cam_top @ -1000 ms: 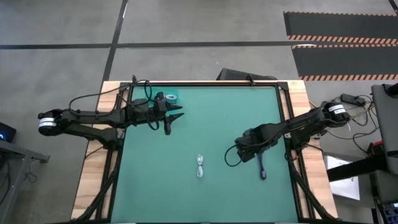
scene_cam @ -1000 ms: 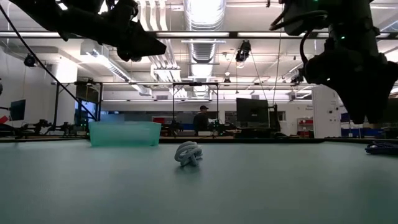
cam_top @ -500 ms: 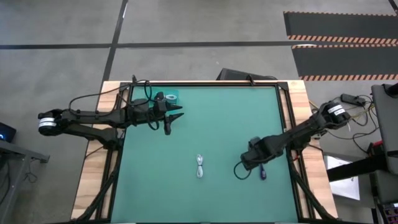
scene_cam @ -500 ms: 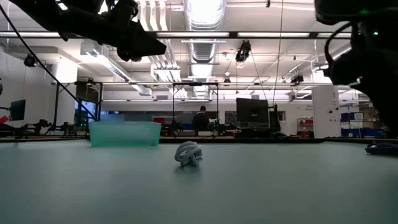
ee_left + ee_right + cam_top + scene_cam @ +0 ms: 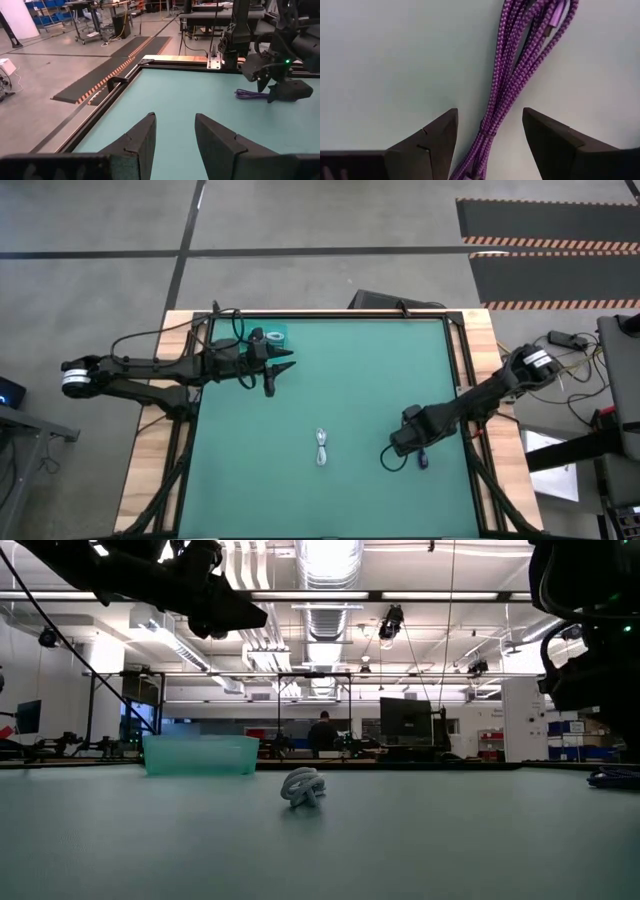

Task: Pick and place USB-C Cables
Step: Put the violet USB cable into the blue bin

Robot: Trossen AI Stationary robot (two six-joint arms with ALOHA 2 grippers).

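- Nearest the table's front edge, on the right side, the right gripper (image 5: 487,132) is low over the purple cable (image 5: 520,75), fingers wide apart on either side of the bundle, not closed on it.
- Mid-table, the white cable (image 5: 322,448) lies coiled, well apart from both grippers.
- Farther back, the left gripper (image 5: 282,368) hovers just beside the bin (image 5: 200,754), fingers parted and empty.

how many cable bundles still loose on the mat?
2: a white cable bundle mid-mat, and a purple braided cable bundle between the right gripper fingers. The teal bin may hide more.
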